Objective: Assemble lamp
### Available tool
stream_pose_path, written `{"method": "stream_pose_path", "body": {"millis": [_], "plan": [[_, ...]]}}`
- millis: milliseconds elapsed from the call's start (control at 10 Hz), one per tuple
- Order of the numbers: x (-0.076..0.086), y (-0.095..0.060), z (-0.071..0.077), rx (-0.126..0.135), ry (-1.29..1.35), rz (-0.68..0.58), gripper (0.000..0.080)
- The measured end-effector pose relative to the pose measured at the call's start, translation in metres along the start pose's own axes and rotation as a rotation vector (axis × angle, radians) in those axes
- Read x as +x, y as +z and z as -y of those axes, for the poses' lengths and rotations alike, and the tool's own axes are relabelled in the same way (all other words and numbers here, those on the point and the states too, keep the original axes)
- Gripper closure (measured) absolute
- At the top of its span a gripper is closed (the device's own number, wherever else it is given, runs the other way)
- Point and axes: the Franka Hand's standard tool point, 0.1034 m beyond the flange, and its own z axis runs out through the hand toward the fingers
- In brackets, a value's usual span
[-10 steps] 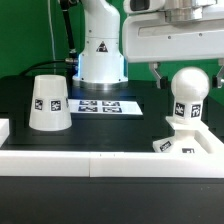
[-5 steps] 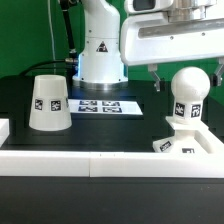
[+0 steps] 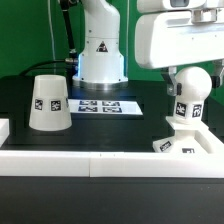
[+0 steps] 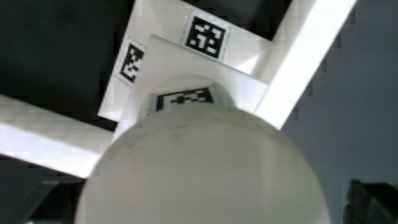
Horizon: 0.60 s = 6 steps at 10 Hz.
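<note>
Above the bulb (image 3: 191, 82), which stands on the base (image 3: 185, 143) at the exterior view's right, the gripper (image 3: 190, 70) has stayed almost in place within the last second. Finger state: open. Shade (image 3: 48, 103) waits well apart, unmounted.
</note>
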Motion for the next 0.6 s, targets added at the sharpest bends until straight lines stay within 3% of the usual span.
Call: {"method": "stream_pose_path", "body": {"millis": [600], "plan": [[-0.0031, 0.0012, -0.0069, -0.030, -0.444, 0.030, 0.0100]]}}
